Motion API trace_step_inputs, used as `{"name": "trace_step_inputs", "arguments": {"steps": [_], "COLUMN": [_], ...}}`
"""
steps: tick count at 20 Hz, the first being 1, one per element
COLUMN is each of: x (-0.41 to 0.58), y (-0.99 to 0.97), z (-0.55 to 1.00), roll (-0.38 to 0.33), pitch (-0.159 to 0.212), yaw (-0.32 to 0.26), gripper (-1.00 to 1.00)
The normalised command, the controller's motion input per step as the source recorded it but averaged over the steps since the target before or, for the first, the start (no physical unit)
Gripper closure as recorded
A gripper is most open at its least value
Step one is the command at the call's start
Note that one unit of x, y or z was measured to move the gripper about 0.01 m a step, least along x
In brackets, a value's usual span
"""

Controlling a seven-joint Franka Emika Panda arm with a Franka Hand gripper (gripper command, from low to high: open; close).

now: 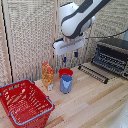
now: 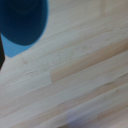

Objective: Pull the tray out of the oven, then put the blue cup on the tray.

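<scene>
Hovering gripper (image 1: 69, 59) above blue cup (image 1: 66, 83)

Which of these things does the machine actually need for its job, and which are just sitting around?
Needed: small blue cylindrical cup; dark wire rack tray; black and silver toaster oven; gripper.
Just lying about: red plastic basket; orange bottle; red bowl.

The oven (image 1: 112, 56) stands at the exterior view's right with its door (image 1: 94, 73) dropped open onto the wooden tabletop (image 1: 90, 102); the tray (image 1: 111, 61) shows inside it. The gripper (image 1: 70, 59) hangs above the blue cup (image 1: 66, 83), apart from it, and its fingers are spread. A red bowl (image 1: 65, 72) sits just behind the cup, an orange bottle (image 1: 48, 76) just beside it. A red basket (image 1: 25, 103) fills the near corner at the exterior view's left.
</scene>
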Motion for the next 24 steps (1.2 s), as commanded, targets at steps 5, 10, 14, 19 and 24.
{"name": "trace_step_inputs", "arguments": {"steps": [5, 10, 14, 19, 24], "x": [0.000, 0.000, 0.013, 0.031, 0.086], "y": [-0.56, -0.46, -0.47, -0.45, -0.52], "z": [-0.09, -0.01, 0.00, -0.02, -0.08], "roll": [-0.254, -0.262, -0.229, -0.255, -0.244], "pitch": [0.001, -0.018, -0.078, -0.063, -0.016], "yaw": [0.094, 0.116, 0.129, 0.109, 0.103], "gripper": [-1.00, -1.00, -1.00, -1.00, -1.00]}}
